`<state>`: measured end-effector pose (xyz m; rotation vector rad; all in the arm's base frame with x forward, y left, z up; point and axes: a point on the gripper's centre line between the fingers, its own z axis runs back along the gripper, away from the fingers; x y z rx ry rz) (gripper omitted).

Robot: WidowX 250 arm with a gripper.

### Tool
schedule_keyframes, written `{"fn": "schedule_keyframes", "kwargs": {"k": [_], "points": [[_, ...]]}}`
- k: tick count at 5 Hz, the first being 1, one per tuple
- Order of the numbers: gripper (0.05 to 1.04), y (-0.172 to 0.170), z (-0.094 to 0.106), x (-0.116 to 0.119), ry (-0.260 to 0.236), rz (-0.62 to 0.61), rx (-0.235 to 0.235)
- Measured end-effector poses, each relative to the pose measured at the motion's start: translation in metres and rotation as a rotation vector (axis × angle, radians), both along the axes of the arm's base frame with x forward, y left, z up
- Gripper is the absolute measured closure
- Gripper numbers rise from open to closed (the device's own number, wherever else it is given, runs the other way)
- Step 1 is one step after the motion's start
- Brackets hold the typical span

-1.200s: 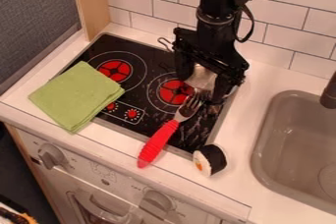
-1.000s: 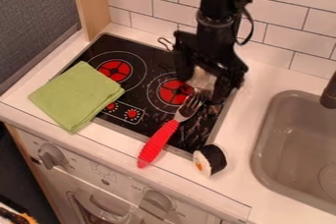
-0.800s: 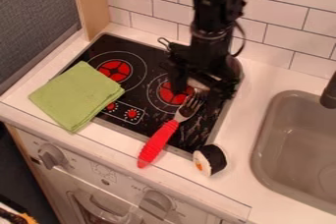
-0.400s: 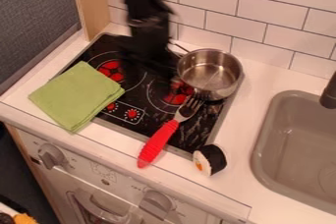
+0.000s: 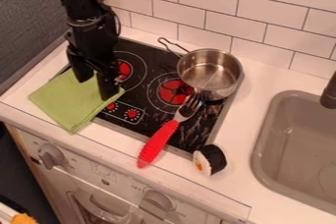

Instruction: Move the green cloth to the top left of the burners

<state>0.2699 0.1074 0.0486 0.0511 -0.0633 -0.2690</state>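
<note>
The black gripper [image 5: 94, 89] hangs over the upper right part of the green cloth, its two fingers apart with nothing seen between them. Folded and flat, the green cloth [image 5: 69, 101] lies across the left front corner of the black stovetop and the white counter. Behind the gripper, the left red burner [image 5: 123, 70] is partly covered. The right red burner [image 5: 172, 92] sits in the middle of the stovetop.
A metal pot [image 5: 210, 73] stands at the stovetop's back right. A red-handled fork [image 5: 159, 142] lies over the front edge, with a sushi piece [image 5: 210, 159] to its right. The sink [image 5: 295, 144] is at the right. A wooden post rises at the back left.
The gripper has swung left from over the pot to over the green cloth, and the pot has come into full view. The cloth, fork and sushi have stayed put.
</note>
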Motion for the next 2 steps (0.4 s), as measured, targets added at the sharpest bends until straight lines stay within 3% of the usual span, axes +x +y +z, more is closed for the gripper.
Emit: {"fn": "schedule_keyframes", "kwargs": {"k": [2], "points": [[0.082,0.0263,-0.0219,-0.0101,0.019,0.105,0.071]]}}
